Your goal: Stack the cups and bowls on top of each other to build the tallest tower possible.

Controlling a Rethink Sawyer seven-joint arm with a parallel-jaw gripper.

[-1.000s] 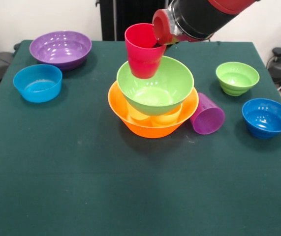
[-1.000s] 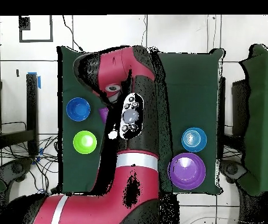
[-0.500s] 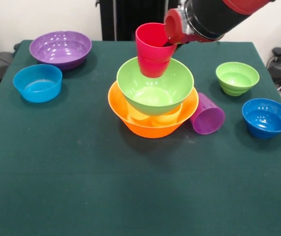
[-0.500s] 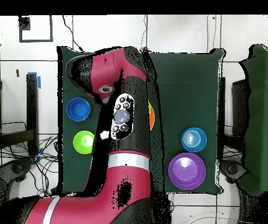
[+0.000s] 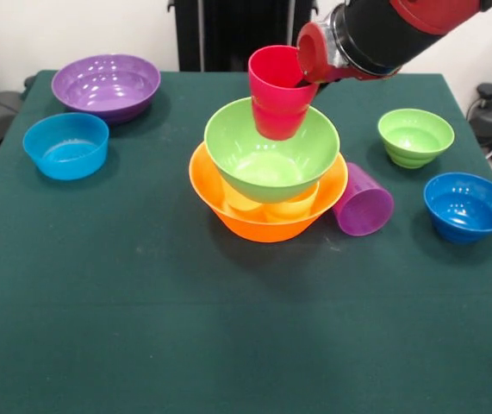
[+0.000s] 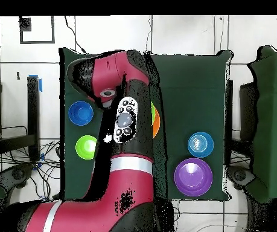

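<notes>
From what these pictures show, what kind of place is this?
Probably a robotics lab or test room. A table under green cloth holds bright plastic bowls and cups, a red and black arm reaches over it, and loose cables lie on the tiled floor.

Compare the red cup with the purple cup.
The red cup is upright, held in the air at the arm's end above the large green bowl; the purple cup lies tipped over on the table beside the orange bowl. Both are small tumblers.
</notes>
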